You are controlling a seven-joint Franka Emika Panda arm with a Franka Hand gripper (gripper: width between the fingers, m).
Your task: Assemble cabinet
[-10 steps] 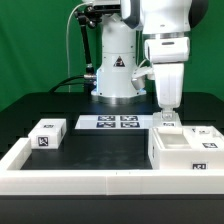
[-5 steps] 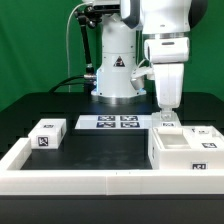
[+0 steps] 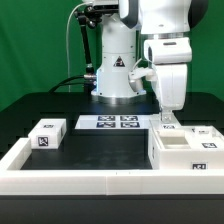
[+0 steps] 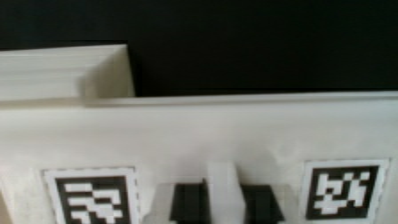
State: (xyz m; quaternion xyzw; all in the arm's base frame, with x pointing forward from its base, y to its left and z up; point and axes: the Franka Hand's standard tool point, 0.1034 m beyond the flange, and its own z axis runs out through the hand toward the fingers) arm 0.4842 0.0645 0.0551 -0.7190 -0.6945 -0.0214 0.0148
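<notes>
the gripper point(image 3: 168, 113) hangs over one wall of the cabinet box point(image 3: 185, 160); its fingers pinch a thin white piece. a crooked descent could shove the box.

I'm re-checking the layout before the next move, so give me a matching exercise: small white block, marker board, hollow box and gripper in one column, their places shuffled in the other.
Things:
1. small white block
2. marker board
3. hollow box
4. gripper

Places:
A. at the exterior view's right, inside the border frame
B. flat on the table, in front of the arm's base
C. at the exterior view's left, inside the border frame
D. low over the hollow box's far side

Pairs: 1-C, 2-B, 3-A, 4-D.
</notes>
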